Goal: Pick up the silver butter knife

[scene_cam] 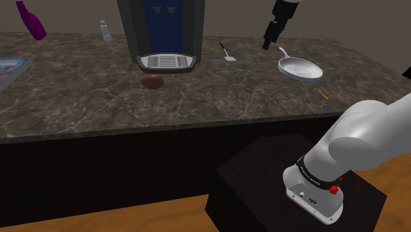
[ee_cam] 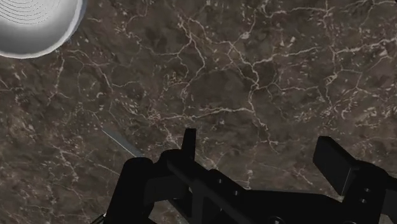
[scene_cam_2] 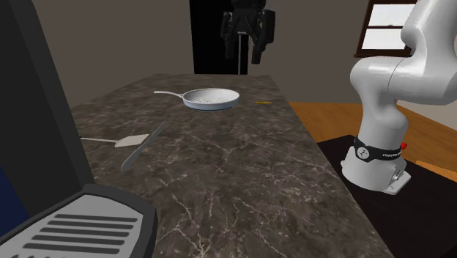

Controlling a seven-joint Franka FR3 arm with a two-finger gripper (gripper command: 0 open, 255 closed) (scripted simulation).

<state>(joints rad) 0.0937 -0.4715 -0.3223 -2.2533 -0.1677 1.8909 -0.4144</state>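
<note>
1. Holds nothing in the end effector (ee_cam: 261, 156), with both black fingers spread wide apart.
2. Hovers well above the dark veined bench (scene_cam: 197, 99), not touching anything.
3. Looks down on the silver butter knife (scene_cam: 232, 62), which lies flat toward the bench edge far from the stand (scene_cam: 263, 178).
4. Places that knife between the coffee machine (scene_cam: 158, 26) and the white pan (scene_cam: 300, 68), just beside a spatula (scene_cam: 228, 54).
5. Shows a small yellow item (scene_cam: 322, 93) nearer the stand-side edge.
</note>
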